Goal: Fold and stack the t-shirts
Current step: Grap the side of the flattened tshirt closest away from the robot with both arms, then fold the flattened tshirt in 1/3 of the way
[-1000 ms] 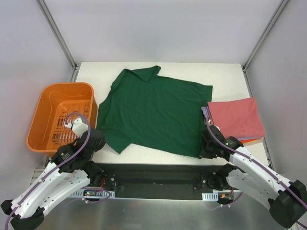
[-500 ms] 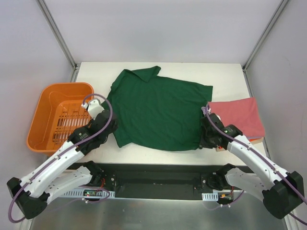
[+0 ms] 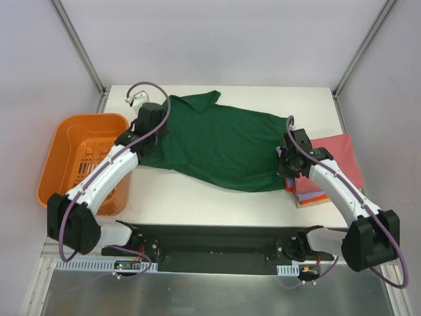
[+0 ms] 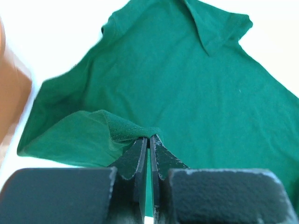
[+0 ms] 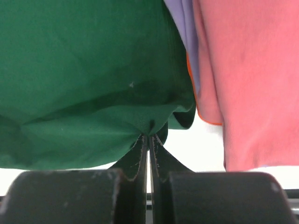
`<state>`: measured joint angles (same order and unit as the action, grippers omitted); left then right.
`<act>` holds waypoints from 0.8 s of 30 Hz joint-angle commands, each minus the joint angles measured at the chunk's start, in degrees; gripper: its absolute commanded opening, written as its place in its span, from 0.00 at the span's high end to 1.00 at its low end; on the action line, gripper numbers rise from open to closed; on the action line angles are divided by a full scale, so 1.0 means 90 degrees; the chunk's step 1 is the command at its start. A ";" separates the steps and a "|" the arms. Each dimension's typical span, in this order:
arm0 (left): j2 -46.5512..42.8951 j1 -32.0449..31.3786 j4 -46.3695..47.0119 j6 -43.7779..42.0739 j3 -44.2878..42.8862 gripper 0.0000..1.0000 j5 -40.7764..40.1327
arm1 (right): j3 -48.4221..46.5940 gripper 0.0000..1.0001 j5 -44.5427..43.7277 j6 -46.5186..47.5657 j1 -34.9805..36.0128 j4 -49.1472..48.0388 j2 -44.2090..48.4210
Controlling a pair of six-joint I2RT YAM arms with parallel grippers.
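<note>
Left wrist: left gripper [image 4: 149, 137] clamps green shirt [image 4: 210, 84] edge; right gripper [image 5: 149, 136] likewise.

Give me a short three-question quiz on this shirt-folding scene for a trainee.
1. True or false: the left hand is shut on a pinch of the green shirt.
2. Which colour is on top of the folded stack to the right of that shirt? A orange, B pink, C lavender.
3. Fill in: the orange basket stands on the robot's ____ side.

Key: 1 true; 2 B; 3 left.
</note>
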<state>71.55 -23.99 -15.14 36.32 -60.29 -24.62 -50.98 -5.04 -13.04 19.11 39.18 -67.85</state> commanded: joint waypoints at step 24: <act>0.4210 0.1074 0.0725 -0.1818 -0.3535 0.20 0.1904 | -0.2128 0.55 -0.0143 0.0589 -0.0600 -0.0789 -0.2627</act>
<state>112.40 -14.87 -9.47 21.85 -89.56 -11.90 -66.74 -6.59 -10.00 13.85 32.12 -93.23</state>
